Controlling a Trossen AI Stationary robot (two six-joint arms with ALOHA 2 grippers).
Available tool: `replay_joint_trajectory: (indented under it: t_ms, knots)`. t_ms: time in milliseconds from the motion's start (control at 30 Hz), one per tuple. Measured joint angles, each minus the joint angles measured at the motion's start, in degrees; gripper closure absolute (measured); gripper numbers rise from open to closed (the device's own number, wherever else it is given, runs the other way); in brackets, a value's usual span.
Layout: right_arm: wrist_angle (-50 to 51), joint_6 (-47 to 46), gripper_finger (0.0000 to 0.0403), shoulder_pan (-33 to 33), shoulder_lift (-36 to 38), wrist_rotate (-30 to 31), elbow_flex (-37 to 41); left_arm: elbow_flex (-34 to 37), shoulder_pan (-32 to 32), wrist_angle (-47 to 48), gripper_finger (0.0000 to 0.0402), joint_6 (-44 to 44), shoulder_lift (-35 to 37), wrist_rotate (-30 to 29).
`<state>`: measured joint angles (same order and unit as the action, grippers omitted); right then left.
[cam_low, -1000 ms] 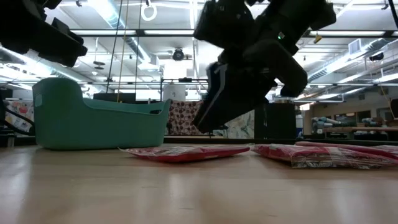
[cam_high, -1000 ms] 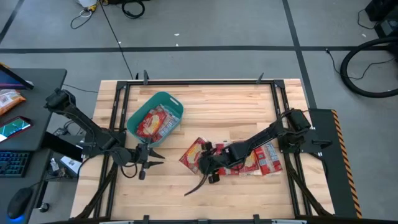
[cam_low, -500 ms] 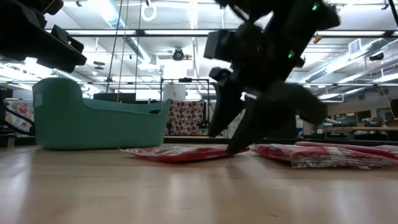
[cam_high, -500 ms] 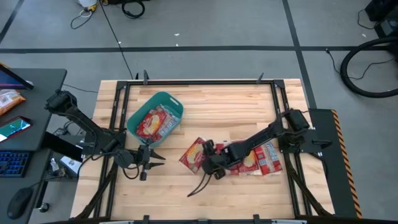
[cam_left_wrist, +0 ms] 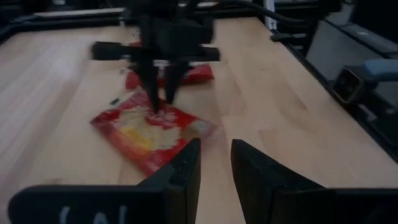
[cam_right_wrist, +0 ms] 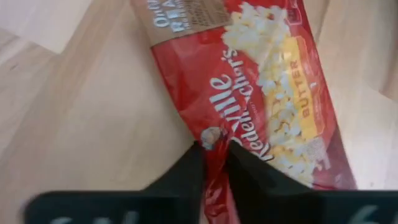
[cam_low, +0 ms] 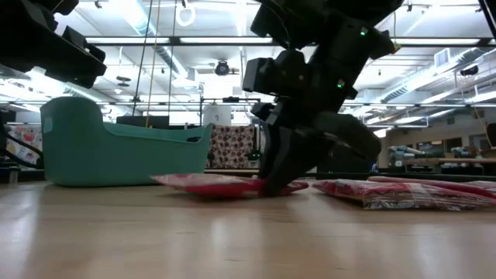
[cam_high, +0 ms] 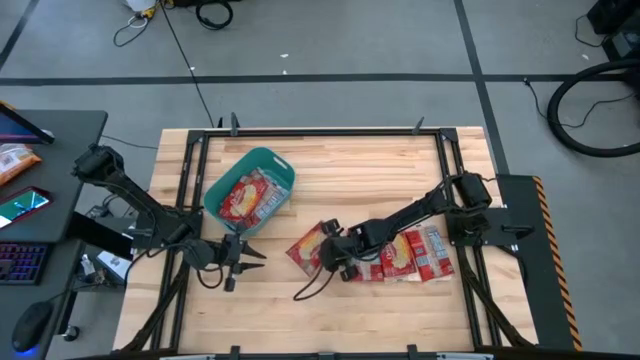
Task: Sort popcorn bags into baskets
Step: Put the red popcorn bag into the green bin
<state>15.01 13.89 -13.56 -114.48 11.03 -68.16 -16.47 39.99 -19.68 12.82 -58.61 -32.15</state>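
Observation:
One red popcorn bag (cam_high: 305,247) lies flat on the wooden table right of the teal basket (cam_high: 262,153), and my right gripper (cam_high: 335,262) is shut on it. The basket holds a few more red bags (cam_high: 250,198). Several other bags (cam_high: 415,255) lie in a loose overlapping group on the table's right side. My left gripper (cam_high: 252,260) waits open and holding nothing, just in front of the basket, pointing toward the loose bag (cam_left_wrist: 146,134). My right gripper pinches a small raised fold of the bag's film (cam_right_wrist: 214,134) between its two fingers, close to the long edge facing the table's right. The fingers (cam_left_wrist: 158,102) slant down from the right. The bag (cam_low: 201,184) still rests on the table.
Black frame rails (cam_high: 190,200) run along the table's left and right sides. A dark cable (cam_high: 310,290) trails from the right arm onto the boards. Bare wood lies toward the near edge and along the far side behind the basket.
My right gripper has come down and moved toward the table's far side onto the loose bag, rolling a little. It had its fingers partly open, then shut them on the bag. The bag has hardly shifted.

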Motion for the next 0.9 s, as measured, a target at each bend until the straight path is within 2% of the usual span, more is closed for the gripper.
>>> replay_joint_trajectory:
  t_ms: [100,133,333,433,567,767,900]
  knots:
    - [-0.29,-0.09,0.0377,0.09,0.00,0.01,-0.04,0.00,0.02,-0.58,0.0308,-1.61,0.00,3.61]
    - [-0.36,-0.07,0.0386,0.09,0.00,0.15,-0.06,0.00,0.06,-0.71,0.0308,-1.79,0.00,3.88]
    - [3.77,-0.28,0.0372,-1.00,0.28,2.53,-3.09,-0.02,0.09,-1.05,0.0290,-1.96,0.02,1.97]
    - [4.76,-0.24,0.0385,-1.35,1.06,3.93,-5.28,-0.27,0.13,-0.66,0.0272,-2.28,0.02,-0.06]
    - [6.59,-0.20,0.0390,-1.43,1.09,5.12,-7.12,-3.12,0.34,3.54,0.0253,-2.27,0.11,-5.83]
    - [8.26,0.29,0.0390,-2.24,1.42,10.38,-10.06,-9.46,0.37,15.43,0.0248,-2.14,0.11,-8.39]
    - [9.61,1.38,0.0390,-2.51,1.44,13.66,-12.96,-10.58,0.41,18.39,0.0248,-3.08,0.11,-9.56]
